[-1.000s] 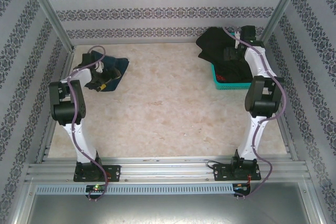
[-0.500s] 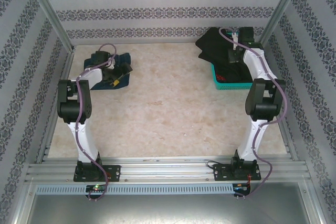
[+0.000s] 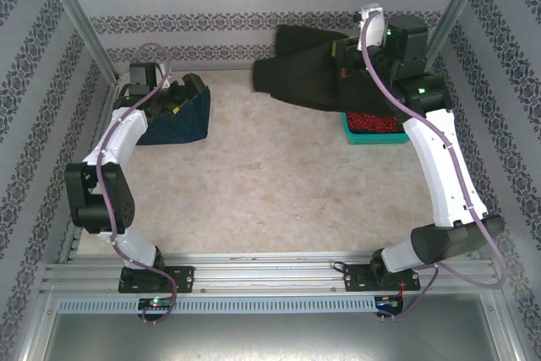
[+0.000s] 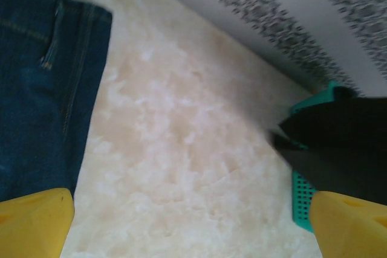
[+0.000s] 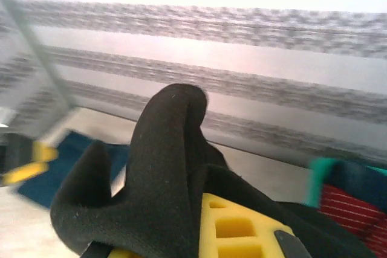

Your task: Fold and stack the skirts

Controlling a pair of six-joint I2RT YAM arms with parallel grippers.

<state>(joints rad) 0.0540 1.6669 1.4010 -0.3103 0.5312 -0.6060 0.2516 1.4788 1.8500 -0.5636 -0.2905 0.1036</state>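
My right gripper is shut on the plain black skirt and holds it up in the air at the back right. The cloth hangs to the left of the gripper. In the right wrist view the black skirt is bunched against a yellow finger. A folded dark blue denim skirt lies at the back left. My left gripper hovers at its far edge, open with nothing in it. Both its yellow fingertips show wide apart, with the denim skirt on the left. A red skirt lies in the basket.
The teal mesh basket stands at the back right, under the lifted black skirt. It also appears in the left wrist view. Patterned walls and metal posts close in the table at the back and sides.
The right gripper closed on the black skirt and lifted it out of the basket, up and to the left. The left arm swung back, its gripper now above the far edge of the denim skirt, still open.
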